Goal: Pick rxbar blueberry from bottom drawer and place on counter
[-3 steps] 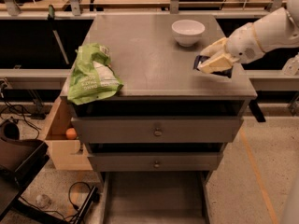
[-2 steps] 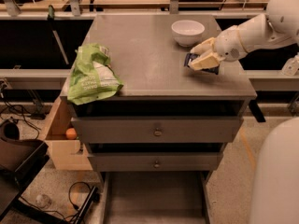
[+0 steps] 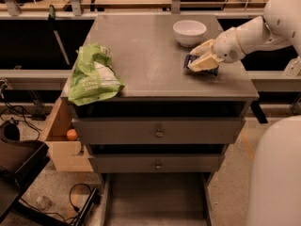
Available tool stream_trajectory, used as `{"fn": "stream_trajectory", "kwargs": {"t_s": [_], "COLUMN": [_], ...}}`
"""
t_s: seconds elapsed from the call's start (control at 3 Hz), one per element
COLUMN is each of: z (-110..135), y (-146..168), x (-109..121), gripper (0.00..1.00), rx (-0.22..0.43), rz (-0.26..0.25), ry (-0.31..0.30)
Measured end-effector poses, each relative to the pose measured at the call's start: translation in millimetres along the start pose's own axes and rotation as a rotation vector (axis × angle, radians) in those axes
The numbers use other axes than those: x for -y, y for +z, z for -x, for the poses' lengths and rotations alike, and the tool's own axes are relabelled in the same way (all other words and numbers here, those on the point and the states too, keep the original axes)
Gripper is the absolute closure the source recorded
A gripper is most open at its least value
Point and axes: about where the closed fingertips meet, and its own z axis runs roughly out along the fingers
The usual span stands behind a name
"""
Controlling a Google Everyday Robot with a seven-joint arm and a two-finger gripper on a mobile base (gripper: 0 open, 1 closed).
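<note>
My gripper (image 3: 197, 56) is over the right part of the counter (image 3: 141, 51), just in front of the white bowl. Its cream fingers (image 3: 203, 63) are opening around the rxbar blueberry (image 3: 188, 60), a small dark wrapper whose edges show under and beside the fingers. The bar is down at the counter's surface; I cannot tell whether it rests on it. The bottom drawer (image 3: 155, 197) is pulled open at the foot of the cabinet, and its grey floor shows nothing on it.
A white bowl (image 3: 189, 32) stands at the back right of the counter. A green and white snack bag (image 3: 93, 75) lies on its front left corner. A wooden box (image 3: 61, 145) with an orange ball (image 3: 71, 134) is left of the cabinet. The two upper drawers are closed.
My gripper has carried the dark bar leftward from the counter's right edge to a spot in front of the bowl, and lower toward the surface.
</note>
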Motion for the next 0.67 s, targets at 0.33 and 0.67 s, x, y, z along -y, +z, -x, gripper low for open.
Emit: {"fn": "stream_trajectory", "kwargs": {"t_s": [0.33, 0.67], "z": [0.2, 0.4], "y": [3.5, 6.9], "x": [-0.4, -0.7], "gripper": [0.36, 0.13], "rx": [0.001, 0.002], "rz": [0.005, 0.010], "ry": [0.000, 0.000]}}
